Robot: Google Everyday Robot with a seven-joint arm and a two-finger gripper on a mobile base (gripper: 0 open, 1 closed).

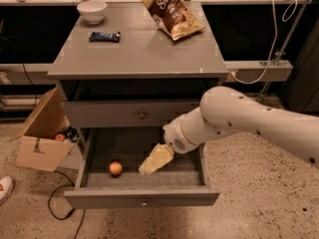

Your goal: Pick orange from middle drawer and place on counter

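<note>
The orange lies on the floor of the open middle drawer, towards its left front. My gripper hangs over the drawer's middle, to the right of the orange and apart from it, pointing down and left. The white arm comes in from the right. The counter is the grey cabinet's top, above the drawer.
On the counter stand a white bowl, a dark snack bar and a chip bag. A cardboard box with small things stands on the floor left of the cabinet. A cable lies by it.
</note>
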